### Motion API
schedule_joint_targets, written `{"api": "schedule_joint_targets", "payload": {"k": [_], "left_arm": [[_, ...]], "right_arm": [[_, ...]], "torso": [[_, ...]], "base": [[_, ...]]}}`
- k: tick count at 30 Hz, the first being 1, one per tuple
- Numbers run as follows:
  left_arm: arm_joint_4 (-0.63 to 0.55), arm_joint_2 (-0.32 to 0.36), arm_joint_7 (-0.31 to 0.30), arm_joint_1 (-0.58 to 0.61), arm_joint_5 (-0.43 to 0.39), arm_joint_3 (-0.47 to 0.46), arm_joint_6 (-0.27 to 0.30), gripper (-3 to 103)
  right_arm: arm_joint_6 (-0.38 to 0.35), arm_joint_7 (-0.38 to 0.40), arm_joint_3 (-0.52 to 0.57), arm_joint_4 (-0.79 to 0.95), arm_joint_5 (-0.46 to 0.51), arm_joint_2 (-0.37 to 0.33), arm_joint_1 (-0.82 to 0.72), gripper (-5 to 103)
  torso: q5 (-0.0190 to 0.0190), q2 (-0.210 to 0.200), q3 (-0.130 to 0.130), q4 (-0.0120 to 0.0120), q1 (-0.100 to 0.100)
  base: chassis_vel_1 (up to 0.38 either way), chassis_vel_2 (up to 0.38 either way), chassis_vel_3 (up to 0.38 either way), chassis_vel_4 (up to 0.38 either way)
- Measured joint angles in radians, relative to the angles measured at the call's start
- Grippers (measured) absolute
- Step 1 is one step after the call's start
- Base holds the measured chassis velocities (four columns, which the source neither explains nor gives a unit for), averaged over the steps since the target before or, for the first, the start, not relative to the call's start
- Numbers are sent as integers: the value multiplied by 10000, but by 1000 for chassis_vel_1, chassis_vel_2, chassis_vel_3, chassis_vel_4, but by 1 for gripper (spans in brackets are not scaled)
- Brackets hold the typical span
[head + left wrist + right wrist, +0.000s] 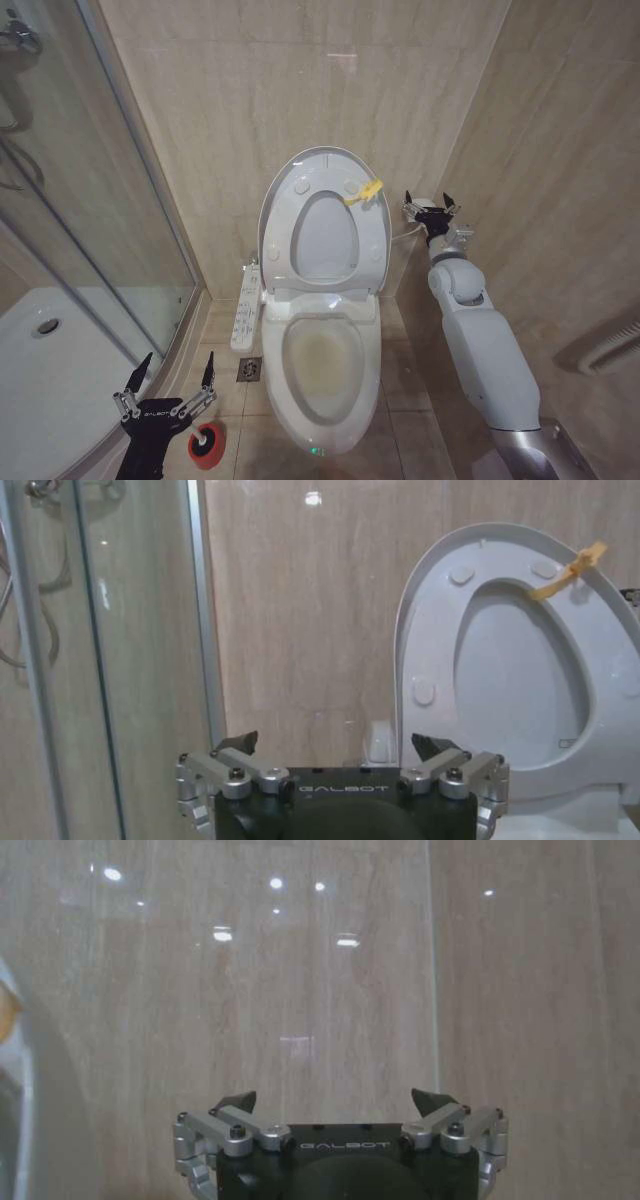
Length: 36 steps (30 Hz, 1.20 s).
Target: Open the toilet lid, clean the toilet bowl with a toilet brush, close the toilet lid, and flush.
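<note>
The large glossy white plastic toilet lid (322, 215) is raised against the wall, exposing the white ceramic bowl (322, 372). The left gripper (166, 384), fingers spread and empty, is held above a red cup-shaped holder (207, 446) on the floor; the right gripper (432, 212), also spread, is held beside the lid. The lid is judged stiff and slippery, best taken at its rim.

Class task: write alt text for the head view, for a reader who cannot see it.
The toilet lid stands raised against the wall above the open toilet bowl. The right hand hangs open beside the lid; the left hand hangs open low by a red holder.
</note>
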Motion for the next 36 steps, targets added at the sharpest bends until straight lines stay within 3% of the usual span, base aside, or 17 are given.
{"api": "schedule_joint_targets", "payload": {"k": [22, 33, 36], "left_arm": [[0, 0, 0, 0, 0, 0, 0, 100], [0, 0, 0, 0, 0, -1, 0, 100], [0, 0, 0, 0, 0, 0, 0, 100]], "right_arm": [[409, 241, -1227, -1703, -666, 534, 1702, 100], [-552, 58, -1697, 321, 133, -283, 625, 100], [-901, -9, -1727, 1422, 744, -705, 6, 100]], "torso": [[-3, 3, -4, 5, -7], [-1, 3, -4, -7, -8], [1, 3, -4, 10, -8]], "base": [[5, -3, -4, 4], [0, 0, 0, 0], [0, 0, 0, 0]]}}
